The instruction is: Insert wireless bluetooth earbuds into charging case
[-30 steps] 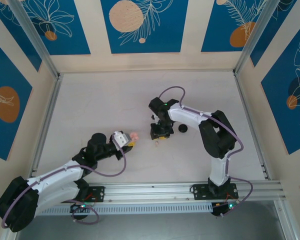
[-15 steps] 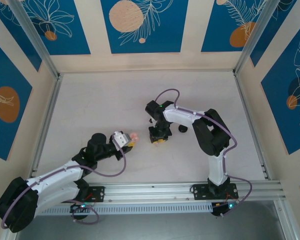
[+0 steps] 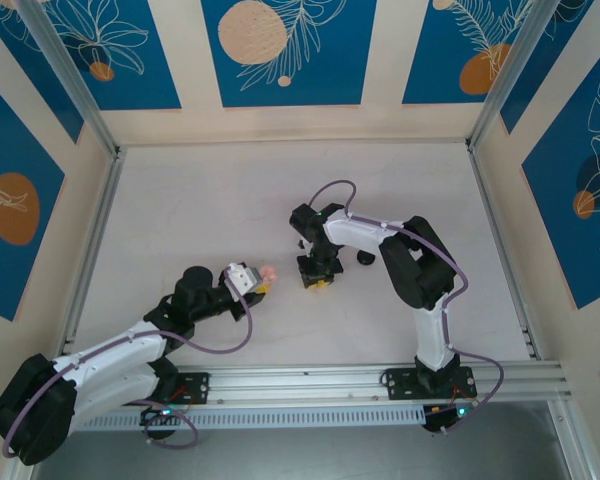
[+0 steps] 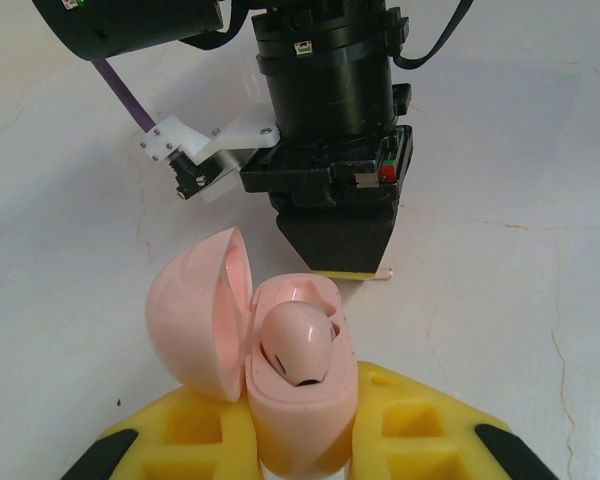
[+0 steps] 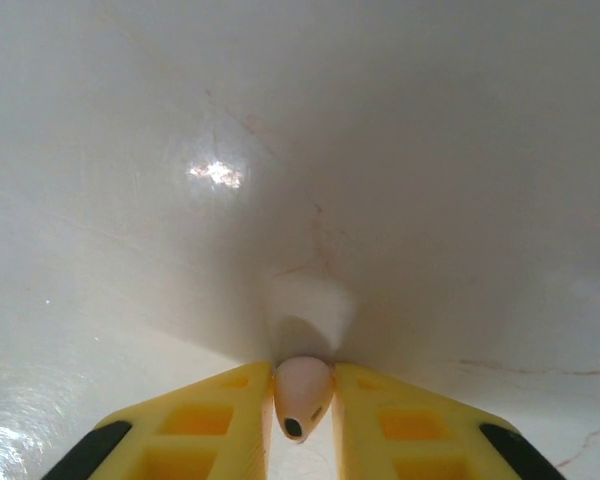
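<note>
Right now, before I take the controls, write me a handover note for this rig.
Left gripper: shut on the open pink case, lid tipped back.
Right gripper: shut on the loose pink earbud, low at the table, just beyond the case.
Done: the seated pink earbud sits in the case.
Left: bring the loose pink earbud over and seat it beside the first. A dark round item lies by the right arm, too small to identify.
</note>
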`<state>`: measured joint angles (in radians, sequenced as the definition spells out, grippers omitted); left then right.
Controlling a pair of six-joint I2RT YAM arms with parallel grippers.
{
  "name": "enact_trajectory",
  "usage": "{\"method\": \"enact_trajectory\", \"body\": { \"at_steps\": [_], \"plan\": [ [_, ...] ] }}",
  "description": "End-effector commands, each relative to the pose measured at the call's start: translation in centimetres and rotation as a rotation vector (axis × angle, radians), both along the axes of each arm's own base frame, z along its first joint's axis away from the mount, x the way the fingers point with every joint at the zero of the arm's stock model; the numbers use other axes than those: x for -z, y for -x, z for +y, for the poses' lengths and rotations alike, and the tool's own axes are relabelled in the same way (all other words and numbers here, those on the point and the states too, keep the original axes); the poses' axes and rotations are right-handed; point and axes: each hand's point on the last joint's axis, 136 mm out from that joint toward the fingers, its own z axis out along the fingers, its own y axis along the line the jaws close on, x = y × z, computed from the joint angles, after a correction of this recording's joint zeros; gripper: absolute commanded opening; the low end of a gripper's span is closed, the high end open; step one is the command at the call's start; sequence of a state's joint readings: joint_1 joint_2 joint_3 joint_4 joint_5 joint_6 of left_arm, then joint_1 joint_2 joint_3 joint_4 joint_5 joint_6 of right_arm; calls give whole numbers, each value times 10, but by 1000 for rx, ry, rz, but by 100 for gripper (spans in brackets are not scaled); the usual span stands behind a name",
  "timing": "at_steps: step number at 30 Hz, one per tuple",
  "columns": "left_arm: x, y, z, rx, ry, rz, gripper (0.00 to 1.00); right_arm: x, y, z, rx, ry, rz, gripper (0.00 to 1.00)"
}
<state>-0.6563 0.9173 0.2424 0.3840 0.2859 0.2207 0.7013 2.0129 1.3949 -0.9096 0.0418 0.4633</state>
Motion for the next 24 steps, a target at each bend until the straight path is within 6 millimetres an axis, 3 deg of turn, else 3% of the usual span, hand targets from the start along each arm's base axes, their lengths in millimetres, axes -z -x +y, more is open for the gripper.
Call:
{"method": "enact_trajectory", "body": {
  "at_steps": [1, 9, 19, 24],
  "plan": [
    [-8, -3, 0, 4, -1, -37, 11, 5, 0, 3, -18, 4, -3, 19],
    [-6, -3, -1, 6, -4, -30, 11, -3, -5, 7, -10, -37, -62, 17],
    [-5, -3, -17, 50, 69, -1, 10, -39, -16, 13, 55, -257, -271, 15],
    [-4, -12, -25, 32, 93, 3, 9, -61, -22, 15, 89, -409, -402, 15]
  ]
}}
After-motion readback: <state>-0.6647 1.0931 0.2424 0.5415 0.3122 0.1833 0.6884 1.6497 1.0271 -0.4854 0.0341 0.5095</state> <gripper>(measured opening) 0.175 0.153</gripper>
